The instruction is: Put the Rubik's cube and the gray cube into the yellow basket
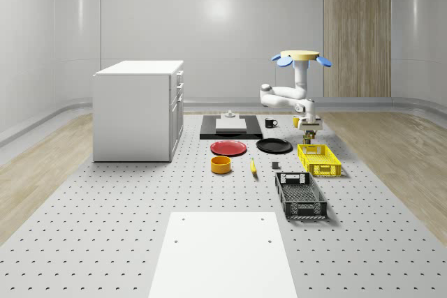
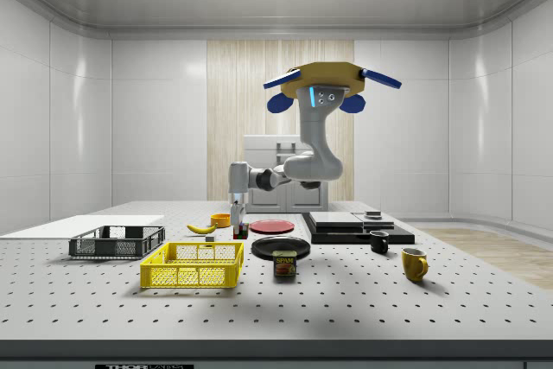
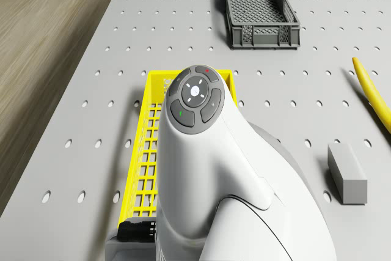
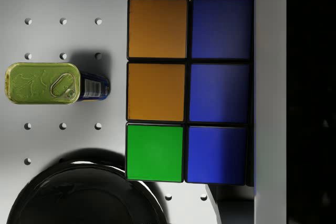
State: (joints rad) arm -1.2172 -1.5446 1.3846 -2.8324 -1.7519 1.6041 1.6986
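Side view, left to right: dark crate [image 2: 117,242], then yellow basket [image 2: 193,265]. Hand [image 2: 238,229] hangs above the basket's far end, clamped on the Rubik's cube [image 4: 189,90]. Drone [image 2: 327,84] hovers over the bench [image 2: 346,300]. Step, I judge: carrying the cube; next, centre and lower. Gray cube [image 3: 347,173] waits beside the basket; can [image 2: 284,264] just right; open room overhead.

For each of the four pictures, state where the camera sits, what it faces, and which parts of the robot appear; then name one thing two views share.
Whole-scene view: high off the robot, facing the perforated table; drone, arm, end effector near the yellow plastic basket.
Side view: table height, side on; hovering drone, arm, end effector.
Drone view: on the drone, looking down its white arm; gray rectangular cube.
Wrist view: along the end effector; colourful Rubik's cube held.
Shared: green-lidded can.
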